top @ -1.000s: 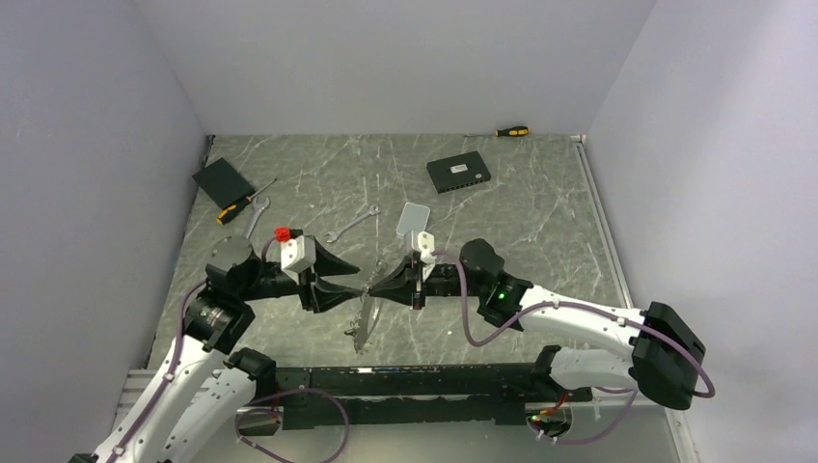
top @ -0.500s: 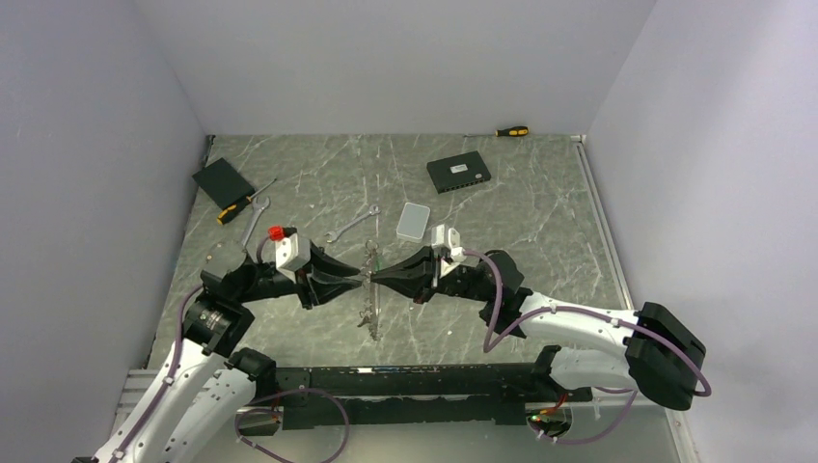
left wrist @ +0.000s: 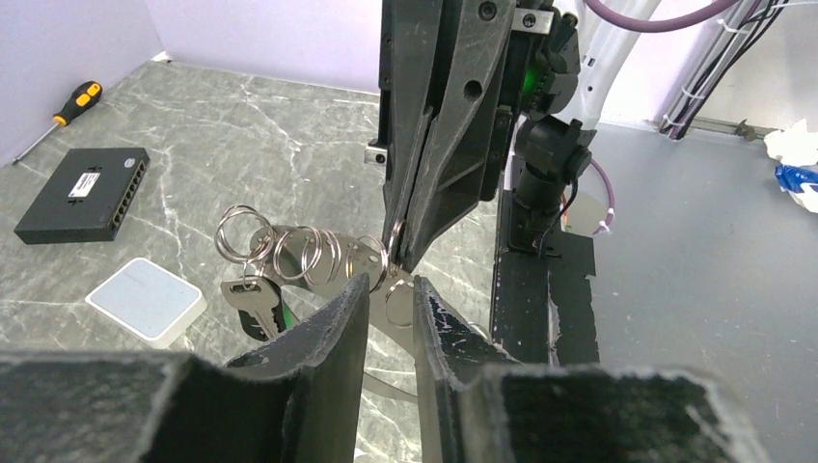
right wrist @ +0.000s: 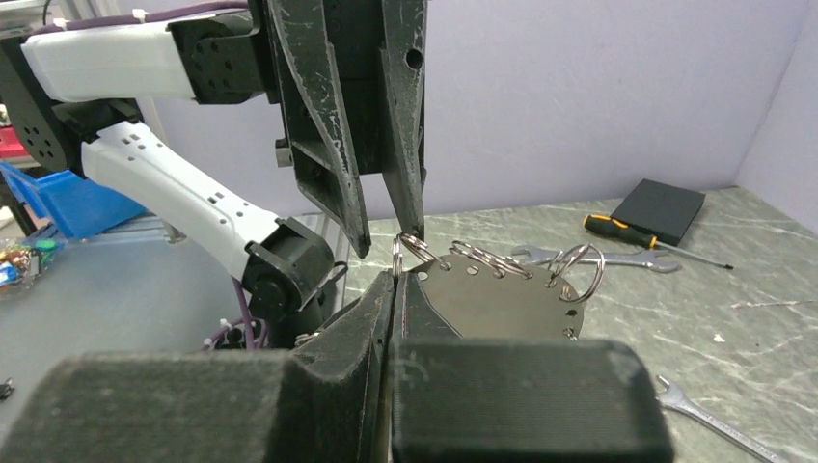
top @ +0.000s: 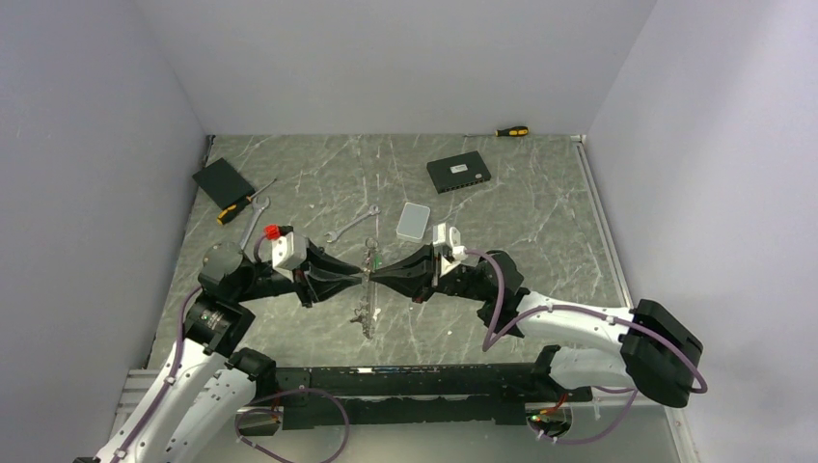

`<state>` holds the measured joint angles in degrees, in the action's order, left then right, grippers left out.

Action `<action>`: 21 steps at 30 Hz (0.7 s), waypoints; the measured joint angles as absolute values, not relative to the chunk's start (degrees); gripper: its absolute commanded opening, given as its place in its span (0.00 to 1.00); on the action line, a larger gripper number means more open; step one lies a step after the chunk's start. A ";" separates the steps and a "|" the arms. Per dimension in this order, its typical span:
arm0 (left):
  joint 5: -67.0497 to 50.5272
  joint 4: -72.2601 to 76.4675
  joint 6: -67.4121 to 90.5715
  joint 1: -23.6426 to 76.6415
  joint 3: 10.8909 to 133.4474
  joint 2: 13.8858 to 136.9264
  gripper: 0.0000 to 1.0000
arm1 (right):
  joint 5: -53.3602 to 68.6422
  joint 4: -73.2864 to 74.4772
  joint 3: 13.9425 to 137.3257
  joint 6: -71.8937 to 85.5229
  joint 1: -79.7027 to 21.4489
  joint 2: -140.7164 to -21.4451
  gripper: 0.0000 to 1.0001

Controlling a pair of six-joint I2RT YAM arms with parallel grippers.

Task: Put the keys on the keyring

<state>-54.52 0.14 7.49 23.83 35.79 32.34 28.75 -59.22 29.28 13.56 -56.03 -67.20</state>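
Right fingers [right wrist: 371, 313] are clenched on the keyring [left wrist: 318, 256] carrying keys [left wrist: 249, 294]. Left fingers [left wrist: 338, 323] stand parted astride it. The label on the black box [left wrist: 82, 180] is illegible.

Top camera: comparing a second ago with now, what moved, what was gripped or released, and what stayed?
The right fingers, shut on the bunch of keys, rose and rolled, so the bunch turned from broadside to hanging edge-on. The left fingers narrowed around it; whether they grip is unclear. Nothing was let go. Wrench, screwdrivers and boxes stayed put.
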 measured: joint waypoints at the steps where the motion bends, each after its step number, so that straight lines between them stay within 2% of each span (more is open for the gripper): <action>1: -54.61 0.34 7.66 23.79 35.79 32.34 0.29 | 28.73 -59.22 29.28 13.61 -56.03 -67.42 0.00; 9: -55.46 1.15 8.05 23.68 35.53 32.08 0.20 | 28.45 -59.20 29.28 13.74 -56.12 -67.83 0.00; 21: -55.86 1.15 8.08 23.57 35.53 32.16 0.18 | 24.99 -58.28 29.93 14.68 -57.01 -67.83 0.00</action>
